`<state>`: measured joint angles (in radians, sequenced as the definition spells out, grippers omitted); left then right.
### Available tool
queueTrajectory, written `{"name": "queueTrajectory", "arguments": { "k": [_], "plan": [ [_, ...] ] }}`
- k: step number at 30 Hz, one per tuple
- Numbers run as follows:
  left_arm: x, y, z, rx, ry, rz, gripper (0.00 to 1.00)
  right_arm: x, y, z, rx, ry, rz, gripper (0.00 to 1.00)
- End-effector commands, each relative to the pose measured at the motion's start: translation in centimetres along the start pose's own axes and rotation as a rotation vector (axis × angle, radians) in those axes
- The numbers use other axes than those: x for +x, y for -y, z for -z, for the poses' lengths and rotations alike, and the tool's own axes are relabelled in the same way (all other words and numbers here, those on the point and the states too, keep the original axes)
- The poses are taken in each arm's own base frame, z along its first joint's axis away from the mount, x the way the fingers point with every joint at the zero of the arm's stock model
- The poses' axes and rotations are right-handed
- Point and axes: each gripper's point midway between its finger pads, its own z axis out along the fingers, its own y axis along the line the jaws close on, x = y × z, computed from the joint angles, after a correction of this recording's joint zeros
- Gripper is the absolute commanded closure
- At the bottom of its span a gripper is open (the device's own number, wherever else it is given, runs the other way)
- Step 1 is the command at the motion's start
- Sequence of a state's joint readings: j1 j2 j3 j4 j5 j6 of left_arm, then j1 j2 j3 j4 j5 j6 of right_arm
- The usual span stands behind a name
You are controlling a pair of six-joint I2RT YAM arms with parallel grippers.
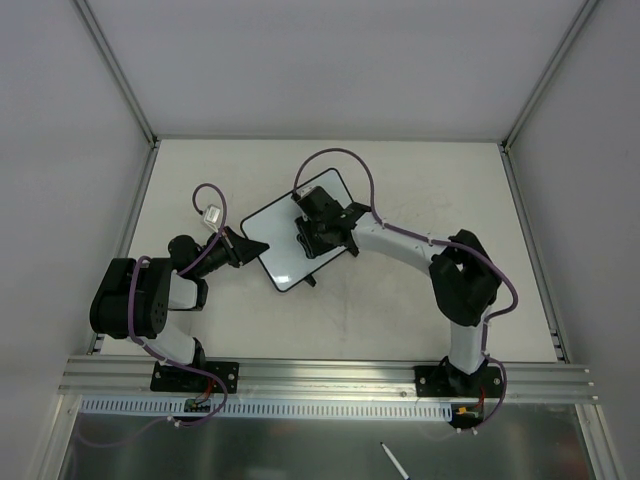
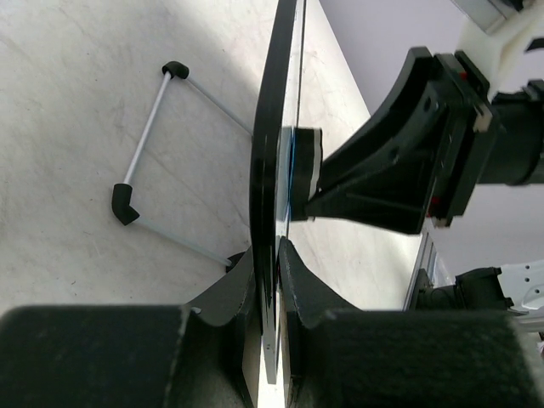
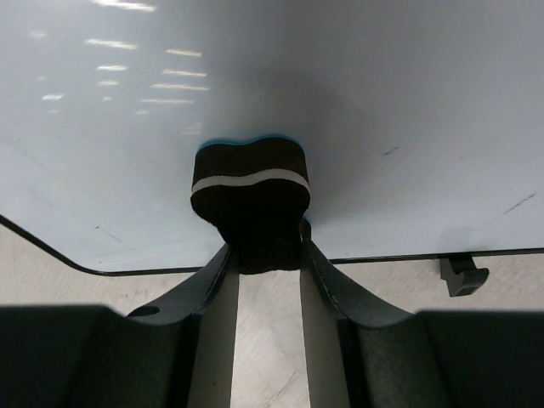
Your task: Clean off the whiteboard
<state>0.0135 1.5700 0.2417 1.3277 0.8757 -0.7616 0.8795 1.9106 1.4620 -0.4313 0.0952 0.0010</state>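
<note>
The whiteboard (image 1: 285, 245), white with a thin black frame, lies tilted at mid-table. My left gripper (image 1: 250, 248) is shut on its left edge; the left wrist view shows the board (image 2: 274, 144) edge-on between the jaws, with its wire stand (image 2: 149, 140) folded out behind. My right gripper (image 1: 308, 240) is shut on the small black eraser block (image 3: 250, 200) with a white stripe and presses it on the board's surface (image 3: 382, 93) near the lower edge. The eraser (image 2: 304, 166) also shows in the left wrist view against the board. A few faint marks remain on the surface.
A black board foot (image 3: 463, 274) sits below the board's edge at the right. A small white camera mount sits on the left arm. Metal rails frame the table; a white pen (image 1: 394, 462) lies on the near ledge.
</note>
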Motion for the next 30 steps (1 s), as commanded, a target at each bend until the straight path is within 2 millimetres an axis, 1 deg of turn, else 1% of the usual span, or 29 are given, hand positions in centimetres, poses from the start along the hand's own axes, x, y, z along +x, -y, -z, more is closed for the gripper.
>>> {"name": "queueTrajectory", "arguments": {
  "k": [1, 3, 4, 6, 7, 9, 10, 12, 13, 14, 15, 16, 18, 19, 20, 24, 25, 28, 30],
  "plan": [
    [-2.2, 2.9, 0.0, 0.125, 0.082, -0.232, 1.0, -3.3, 6.3, -0.4, 0.15, 0.113, -0.074, 1.0],
    [-2.3, 2.9, 0.0, 0.126, 0.083, -0.233, 1.0, -3.3, 7.3, -0.2, 0.159, 0.103, -0.095, 1.0],
    [-2.3, 2.9, 0.0, 0.126, 0.083, -0.233, 1.0, -3.4, 8.4, -0.2, 0.171, 0.1, -0.111, 1.0],
    [-2.3, 2.9, 0.0, 0.126, 0.083, -0.233, 1.0, -3.4, 9.4, -0.1, 0.181, 0.087, -0.121, 1.0],
    [-2.3, 2.9, 0.0, 0.126, 0.085, -0.236, 1.0, -3.4, 10.5, 0.0, 0.193, 0.086, -0.138, 1.0],
    [-2.3, 2.9, 0.0, 0.126, 0.083, -0.233, 1.0, -3.4, 11.4, 0.0, 0.206, 0.083, -0.148, 1.0],
    [-2.3, 2.9, 0.1, 0.126, 0.084, -0.234, 1.0, -3.5, 12.3, 0.1, 0.218, 0.082, -0.159, 1.0],
    [-2.3, 2.9, 0.1, 0.125, 0.084, -0.233, 1.0, -3.0, 13.3, -0.1, 0.235, 0.06, -0.173, 1.0],
    [-2.3, 3.0, 0.1, 0.127, 0.083, -0.234, 1.0, -2.9, 14.3, -0.1, 0.247, 0.055, -0.188, 1.0],
    [-2.2, 2.9, 0.1, 0.126, 0.081, -0.234, 1.0, -2.6, 14.6, -0.2, 0.248, 0.045, -0.196, 1.0],
    [-2.3, 3.0, 0.1, 0.127, 0.083, -0.236, 1.0, -2.2, 15.1, -0.3, 0.254, 0.037, -0.207, 1.0],
    [-2.3, 2.9, 0.1, 0.125, 0.086, -0.236, 1.0, -1.9, 16.0, -0.4, 0.264, 0.029, -0.233, 1.0],
    [-2.2, 2.9, 0.1, 0.124, 0.083, -0.232, 1.0, -1.0, 16.8, -0.5, 0.269, 0.012, -0.264, 1.0],
    [-2.3, 3.0, 0.1, 0.126, 0.085, -0.234, 1.0, -0.7, 17.7, -0.5, 0.274, 0.006, -0.292, 1.0],
    [-2.3, 3.0, 0.1, 0.126, 0.084, -0.234, 1.0, -0.1, 18.1, -0.6, 0.271, -0.008, -0.306, 1.0],
    [-2.2, 3.0, 0.1, 0.126, 0.083, -0.233, 1.0, 1.0, 20.0, -0.7, 0.287, -0.025, -0.384, 1.0],
    [-2.3, 3.0, 0.1, 0.127, 0.083, -0.234, 1.0, 1.1, 20.7, -0.4, 0.296, -0.021, -0.397, 1.0],
    [-2.3, 2.9, 0.1, 0.125, 0.084, -0.233, 1.0, 1.6, 21.7, 0.2, 0.331, -0.019, -0.414, 1.0],
    [-2.3, 3.0, 0.1, 0.126, 0.085, -0.234, 1.0, 1.4, 22.3, 1.3, 0.355, 0.004, -0.419, 1.0]
  ]
}}
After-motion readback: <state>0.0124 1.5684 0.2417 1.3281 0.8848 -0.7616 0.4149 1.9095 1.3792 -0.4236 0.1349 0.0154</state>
